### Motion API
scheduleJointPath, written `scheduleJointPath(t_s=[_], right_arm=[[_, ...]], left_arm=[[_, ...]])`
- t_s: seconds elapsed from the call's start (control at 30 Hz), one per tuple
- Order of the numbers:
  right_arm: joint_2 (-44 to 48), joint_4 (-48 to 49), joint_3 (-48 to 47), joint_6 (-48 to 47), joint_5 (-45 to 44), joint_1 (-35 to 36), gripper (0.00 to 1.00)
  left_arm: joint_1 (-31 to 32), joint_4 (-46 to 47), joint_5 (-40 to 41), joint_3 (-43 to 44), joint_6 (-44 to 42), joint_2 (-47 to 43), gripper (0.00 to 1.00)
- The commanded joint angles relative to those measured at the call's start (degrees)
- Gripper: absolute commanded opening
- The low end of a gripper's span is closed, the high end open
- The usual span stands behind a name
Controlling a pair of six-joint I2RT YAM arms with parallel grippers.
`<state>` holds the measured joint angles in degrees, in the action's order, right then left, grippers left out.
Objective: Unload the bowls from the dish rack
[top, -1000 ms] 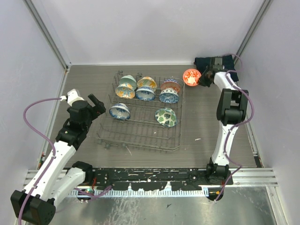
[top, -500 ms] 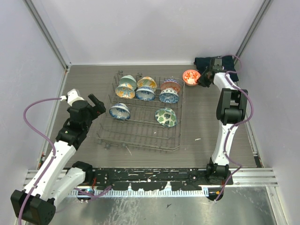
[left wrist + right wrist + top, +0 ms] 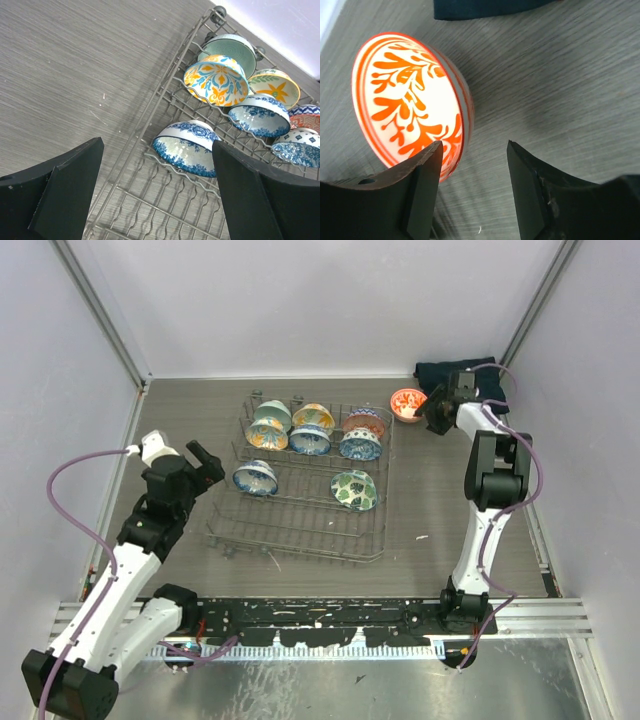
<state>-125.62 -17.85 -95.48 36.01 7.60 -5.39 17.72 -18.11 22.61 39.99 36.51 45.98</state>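
- Far right corner: my right claw (image 3: 475,146) hangs low over the table (image 3: 440,500), fingers spread and the orange bowl's wall between them.
- The orange bowl (image 3: 410,100) sits on the table, off the dish rack (image 3: 290,532) and near the dark cloth (image 3: 445,371). One finger is over its inside; I cannot tell whether they touch.
- I judge the step in hand to be the set-down of this bowl, with the release made and the pull-away not yet begun. That calls for a clean lift away from the rim, so the finger does not drag or tip the bowl.
- At the rack's left edge my left claw (image 3: 208,465) hovers, spread wide and empty, facing the blue-and-white bowl (image 3: 186,148) in the near row.
- The other bowls lean among the wires, most of them in the far rows.
- I would take the blue-and-white bowl next: come down on its raised rim and pinch the wall without snagging the wires.
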Motion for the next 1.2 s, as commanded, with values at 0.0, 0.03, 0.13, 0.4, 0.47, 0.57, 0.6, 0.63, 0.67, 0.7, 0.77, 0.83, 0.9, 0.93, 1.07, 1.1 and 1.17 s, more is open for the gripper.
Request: scheduleJointPath(t_s=[0.0, 0.03, 0.13, 0.4, 0.47, 0.57, 0.6, 0.63, 0.67, 0.7, 0.77, 0.83, 0.9, 0.93, 1.07, 1.1, 1.17], right_arm=[[9.3, 5.7, 2.0, 0.8, 0.3, -0.7, 0.61], [10.1, 6.0, 2.2, 0.8, 0.7, -0.7, 0.62], [12.2, 6.5, 2.7, 0.9, 1.4, -0.7, 0.66], [22.7, 8.9, 9.5, -0.4, 3.6, -0.7, 0.7], [26.2, 10.9, 12.8, -1.5, 4.8, -0.7, 0.7], [31.7, 13.3, 16.4, -3.3, 6.3, 0.1, 0.7], [33.5, 14.0, 17.5, -4.1, 6.4, 0.6, 0.7], [35.5, 14.7, 18.3, -4.8, 6.2, 1.3, 0.71], [37.5, 15.2, 19.1, -5.8, 5.8, 2.3, 0.71], [39.3, 15.5, 19.6, -7.6, 4.6, 4.0, 0.71], [42.2, 14.6, 19.5, -10.5, 2.0, 7.1, 0.72], [43.8, 13.2, 18.1, -12.7, -0.1, 9.7, 0.73], [44.5, 11.8, 16.8, -13.9, -0.7, 11.5, 0.73], [44.6, 11.4, 16.4, -14.1, -0.7, 12.0, 0.73], [44.9, 11.9, 16.4, -14.0, 0.0, 13.0, 0.73], [44.8, 11.8, 16.2, -14.0, 0.3, 13.2, 0.73], [44.8, 11.7, 16.0, -14.1, 0.5, 13.3, 0.73]], left_arm=[[-0.3, 0.0, 0.9, 0.3, -0.2, -2.3, 0.98], [-0.2, -0.1, 0.8, 0.3, -0.2, -2.5, 0.98], [-0.3, -0.3, 0.3, 0.5, -0.3, -2.8, 0.98], [-0.3, -0.4, -4.9, 2.4, 0.3, -2.4, 0.98], [-0.2, 0.5, -6.5, 2.1, 0.7, -2.6, 0.98], [-0.2, 2.2, -7.7, 1.6, 0.9, -2.5, 0.98], [-0.2, 2.3, -8.3, 1.8, 0.9, -2.2, 0.98], [-0.2, 2.4, -8.9, 2.1, 0.9, -1.7, 0.98], [-0.2, 2.5, -9.4, 2.5, 0.7, -1.3, 0.98], [-0.2, 2.5, -10.0, 2.8, 0.4, -1.0, 0.98], [-0.1, 2.3, -11.5, 3.9, -0.6, -0.5, 0.98], [0.0, 1.4, -13.9, 5.5, -1.4, -0.2, 0.98], [0.6, 0.6, -17.1, 6.7, -1.8, 0.1, 0.98], [1.2, 0.6, -18.0, 7.1, -1.9, 0.3, 0.98], [2.4, 0.0, -17.9, 9.8, -2.2, 2.3, 0.98], [2.4, 0.0, -17.9, 10.7, -2.3, 2.8, 0.98], [2.4, 0.6, -17.6, 12.3, -2.7, 4.1, 0.98]])
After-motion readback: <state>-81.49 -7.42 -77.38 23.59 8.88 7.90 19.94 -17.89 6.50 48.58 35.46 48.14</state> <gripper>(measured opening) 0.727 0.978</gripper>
